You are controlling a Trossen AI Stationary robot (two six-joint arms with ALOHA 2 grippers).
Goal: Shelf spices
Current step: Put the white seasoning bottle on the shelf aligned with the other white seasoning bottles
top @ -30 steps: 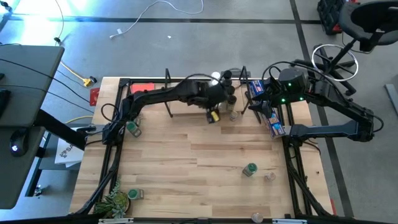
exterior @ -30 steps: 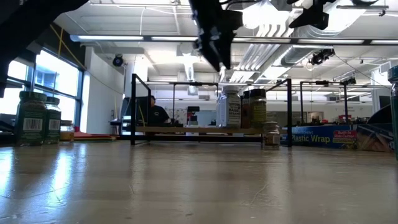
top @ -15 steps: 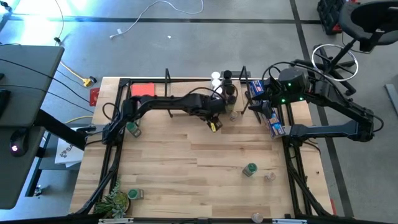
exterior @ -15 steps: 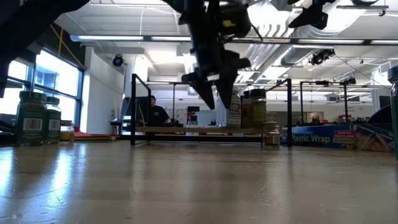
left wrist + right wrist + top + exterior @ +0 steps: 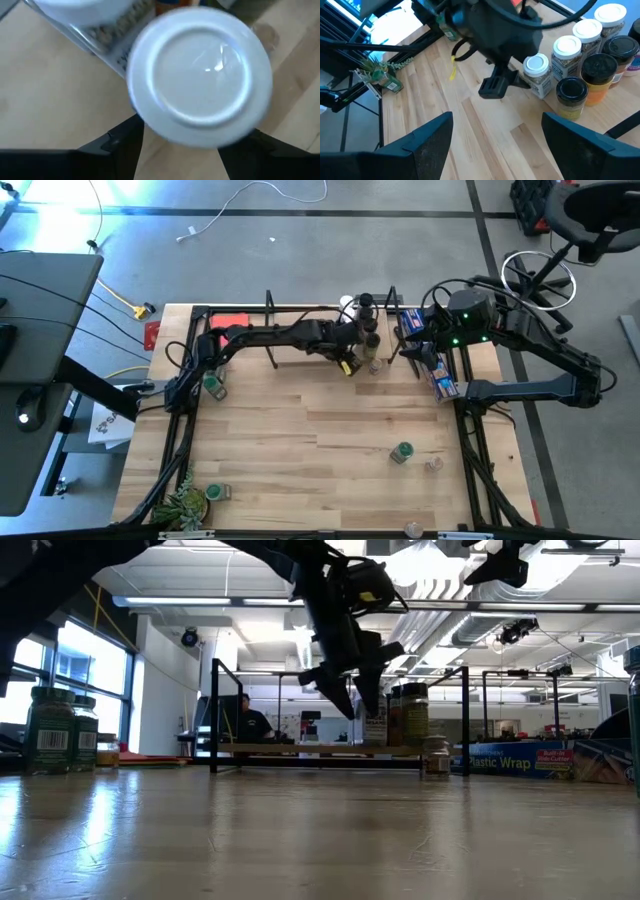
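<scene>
Spice jar, small, clear, white-lidded, tilts between the left gripper's dark fingers at the low light-wood shelf; label unreadable. Right gripper hangs open nearby. Blue packet reads "Plastic Wrap".

I see the shelf at the far edge: a low light-wood board with black wire ends. On its right part stands a cluster of jars, upright, with white and black lids, touching or just beside one another. A white-lidded jar stands at the cluster's near side. Two green-lidded jars stand on the table, well apart from the shelf.
</scene>
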